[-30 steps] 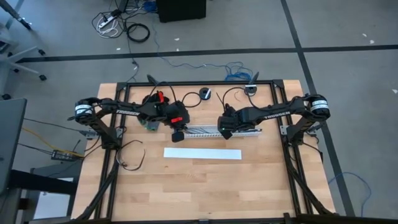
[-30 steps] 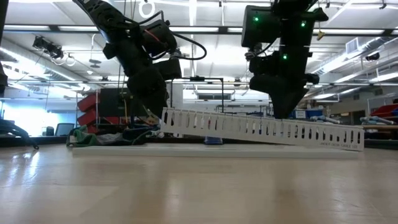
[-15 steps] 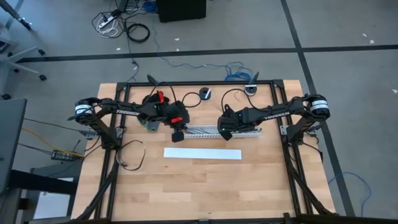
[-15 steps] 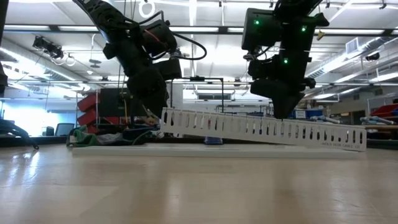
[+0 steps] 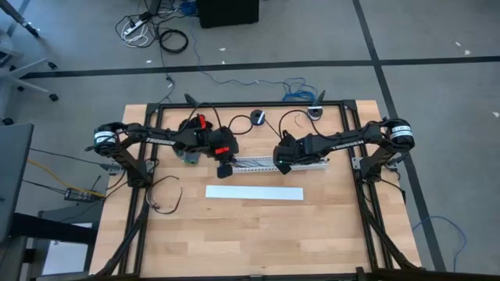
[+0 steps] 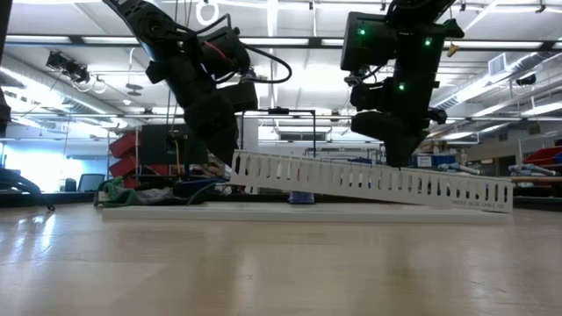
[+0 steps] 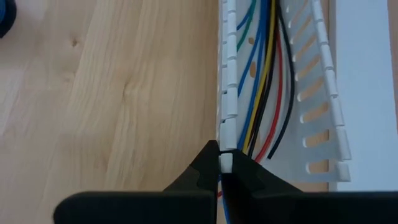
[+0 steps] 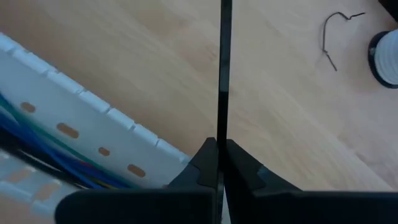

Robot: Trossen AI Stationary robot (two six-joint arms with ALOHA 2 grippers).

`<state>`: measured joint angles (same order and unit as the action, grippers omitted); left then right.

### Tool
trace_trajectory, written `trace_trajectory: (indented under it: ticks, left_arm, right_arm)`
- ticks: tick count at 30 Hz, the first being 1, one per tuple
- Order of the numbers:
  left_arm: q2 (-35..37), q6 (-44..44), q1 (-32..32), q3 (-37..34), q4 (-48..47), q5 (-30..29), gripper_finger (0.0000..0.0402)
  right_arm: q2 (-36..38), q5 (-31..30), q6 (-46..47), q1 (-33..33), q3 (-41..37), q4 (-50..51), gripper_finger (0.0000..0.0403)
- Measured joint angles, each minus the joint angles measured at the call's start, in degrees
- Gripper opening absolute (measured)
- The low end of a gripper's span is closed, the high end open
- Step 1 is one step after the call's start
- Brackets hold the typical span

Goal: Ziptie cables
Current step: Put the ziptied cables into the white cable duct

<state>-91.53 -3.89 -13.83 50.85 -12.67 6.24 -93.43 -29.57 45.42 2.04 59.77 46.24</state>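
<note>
A white slotted duct (image 5: pixel 273 164) lies across the middle of the table, with the cables (image 7: pixel 264 74), several thin coloured wires, running along inside it. In the low view the duct (image 6: pixel 369 182) slopes: its left end is raised and its right end (image 6: pixel 505 204) rests on the table. My left gripper (image 5: pixel 225 168) is shut on that raised end. My right gripper (image 5: pixel 281 165) stands over the duct's middle, shut on a thin black zip tie (image 8: pixel 222 74). A small green module (image 5: pixel 187 158) sits under my left arm. My left gripper pinches the end tooth of one slotted side wall (image 7: pixel 227 148), one finger outside the duct and one inside, over the wires. It comes slanting down from the table's left, along the duct. The held end is lifted; the other end stays on the table. My right gripper pinches the zip tie (image 8: pixel 220 134) between its two fingers, slanting down. The flat strip runs straight forward past the fingertips, out over the bare wood beside the duct. I cannot tell whether its far end touches anything.
A flat white strip (image 5: pixel 254 193) lies on the wood nearer the front edge than the duct. A dark round roll (image 5: pixel 257 118) and a short bent wire (image 8: pixel 336 34) sit toward the far edge. A loose black cable loop (image 5: pixel 166 199) lies at the left.
</note>
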Motion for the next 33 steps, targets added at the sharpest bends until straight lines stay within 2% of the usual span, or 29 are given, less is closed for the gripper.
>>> trace_trajectory:
  ticks: [17,27,33]
  left_arm:
    - [0.02,0.97,0.07,0.0,0.95,0.0,0.0]
    - [0.04,0.97,0.08,0.0,0.95,-0.01,0.0]
    - [0.05,1.14,0.08,0.0,1.11,-0.02,0.0]
  right_arm:
    - [-0.33,0.22,3.05,-0.2,-0.14,-1.39,0.0]
    - [0.09,-3.4,2.6,-0.52,-1.18,-0.14,0.0]
    - [0.11,-5.76,5.65,-0.62,-1.18,1.39,0.0]
